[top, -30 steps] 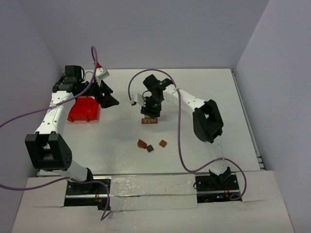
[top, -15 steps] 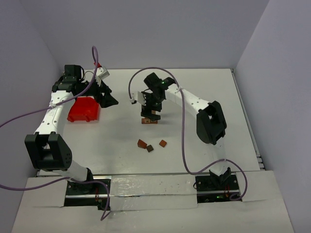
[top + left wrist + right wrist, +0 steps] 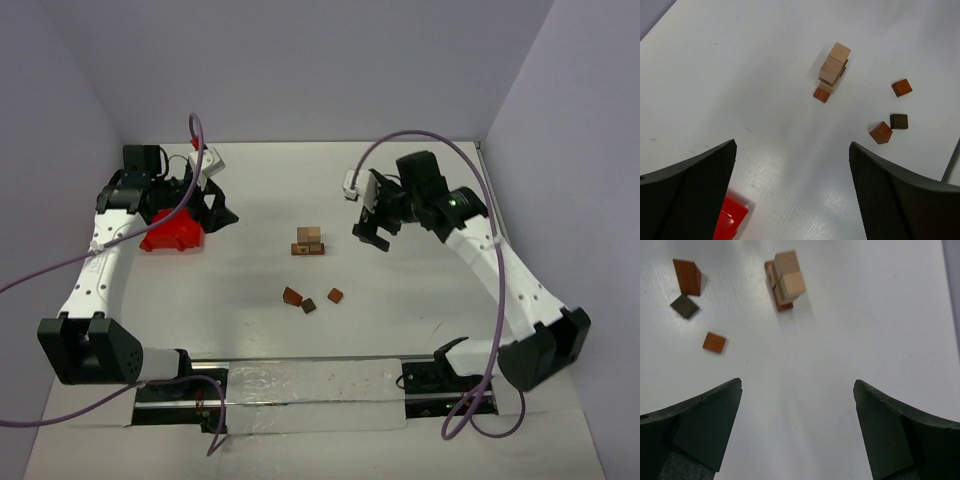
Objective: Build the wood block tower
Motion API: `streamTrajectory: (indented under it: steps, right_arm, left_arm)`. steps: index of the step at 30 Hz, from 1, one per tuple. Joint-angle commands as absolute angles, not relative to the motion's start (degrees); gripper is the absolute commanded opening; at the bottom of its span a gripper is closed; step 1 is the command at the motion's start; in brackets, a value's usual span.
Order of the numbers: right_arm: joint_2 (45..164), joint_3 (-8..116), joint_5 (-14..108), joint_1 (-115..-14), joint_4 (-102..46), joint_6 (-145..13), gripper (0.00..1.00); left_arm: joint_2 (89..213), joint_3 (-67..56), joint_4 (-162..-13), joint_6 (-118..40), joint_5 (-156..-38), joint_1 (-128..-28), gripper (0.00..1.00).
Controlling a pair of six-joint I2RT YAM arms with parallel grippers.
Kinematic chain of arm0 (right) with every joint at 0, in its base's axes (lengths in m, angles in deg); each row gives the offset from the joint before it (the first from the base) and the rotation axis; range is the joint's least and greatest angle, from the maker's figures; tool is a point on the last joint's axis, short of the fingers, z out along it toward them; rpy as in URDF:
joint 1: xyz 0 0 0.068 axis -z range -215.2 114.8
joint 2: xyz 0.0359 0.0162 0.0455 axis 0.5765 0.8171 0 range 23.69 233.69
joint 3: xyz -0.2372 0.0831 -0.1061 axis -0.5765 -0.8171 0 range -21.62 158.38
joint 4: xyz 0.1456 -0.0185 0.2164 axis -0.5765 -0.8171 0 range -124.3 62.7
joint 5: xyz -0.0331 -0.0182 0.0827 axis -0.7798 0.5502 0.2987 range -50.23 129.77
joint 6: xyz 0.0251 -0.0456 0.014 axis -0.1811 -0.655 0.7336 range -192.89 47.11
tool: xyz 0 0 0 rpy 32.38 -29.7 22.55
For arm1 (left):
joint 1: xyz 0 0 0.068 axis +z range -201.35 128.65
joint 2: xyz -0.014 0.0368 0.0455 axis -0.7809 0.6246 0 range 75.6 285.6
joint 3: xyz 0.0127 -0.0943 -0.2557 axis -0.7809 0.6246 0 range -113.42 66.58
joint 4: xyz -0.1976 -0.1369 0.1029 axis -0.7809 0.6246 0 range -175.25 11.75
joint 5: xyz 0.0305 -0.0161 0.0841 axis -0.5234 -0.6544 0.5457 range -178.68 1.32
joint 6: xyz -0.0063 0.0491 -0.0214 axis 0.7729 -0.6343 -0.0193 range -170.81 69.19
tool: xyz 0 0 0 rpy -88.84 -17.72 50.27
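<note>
Mid-table stands the wood block tower [image 3: 308, 241], partly built: a flat reddish-brown base w/ tan cubes on it, at least 2 showing in both wrist views. No pointed top on it yet.

Nearer the arm bases, well apart from the tower, 3 pcs lie loose on the table [image 3: 420, 300]: a larger red-brown block [image 3: 292, 296], a dark block [image 3: 309, 306] just beside it, and a small red-brown block [image 3: 335, 295] a bit to the right. My read is approx halfway, w/ the lower layers done and those 3 left to go up, cap incl.

The left gripper [image 3: 792, 147] hangs w/ jaws spread wide and nothing btwn them. It is over by the red bin [image 3: 172, 232] on the left side, far from the tower. The right gripper [image 3: 797, 384] is likewise spread wide and empty, off to the tower's right and not touching it. Neither arm is on a block, so the next pick hasn't begun.

Hard to make out:
- Tan cubes: stacked or side by side, can't tell. The top view is too small to count layers, and the wrist views look down at a slant.
- A thin tan pc may sit btwn base and cubes, unclear.
- Larger red-brown block: its shape looks slanted, poss. the pointed cap, but not sure.
- Bin: the inside is mostly hidden behind the left arm in the top view, and only a corner shows in the left wrist view. More blocks in there can't be ruled out.
- Both wrist views cut the fingers off at the frame edge.
</note>
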State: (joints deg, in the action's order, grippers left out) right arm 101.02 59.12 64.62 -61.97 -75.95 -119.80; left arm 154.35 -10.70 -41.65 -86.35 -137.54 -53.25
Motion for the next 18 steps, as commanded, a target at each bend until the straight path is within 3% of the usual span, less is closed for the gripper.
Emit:
streamTrajectory:
  steps: [1,4,10,18]
  right_arm:
    - [92.7,48.8,68.6,-59.4,-69.4,-112.9,1.0]
    - [88.1,38.3,69.3,-59.5,-65.8,-109.2,1.0]
    - [87.2,31.5,66.7,-62.3,-61.4,-104.2,0.99]
    - [98.7,27.5,55.0,-76.0,-51.4,-98.5,0.87]
  left_arm:
    - [151.0,-7.5,-44.1,-85.8,-130.7,-57.1,0.99]
    - [149.5,-4.7,-46.1,-85.4,-127.5,-59.5,0.99]
    - [148.7,-2.9,-54.8,-73.5,-122.4,-59.6,0.99]
    - [149.2,-4.7,-55.4,-66.9,-121.4,-58.3,0.99]
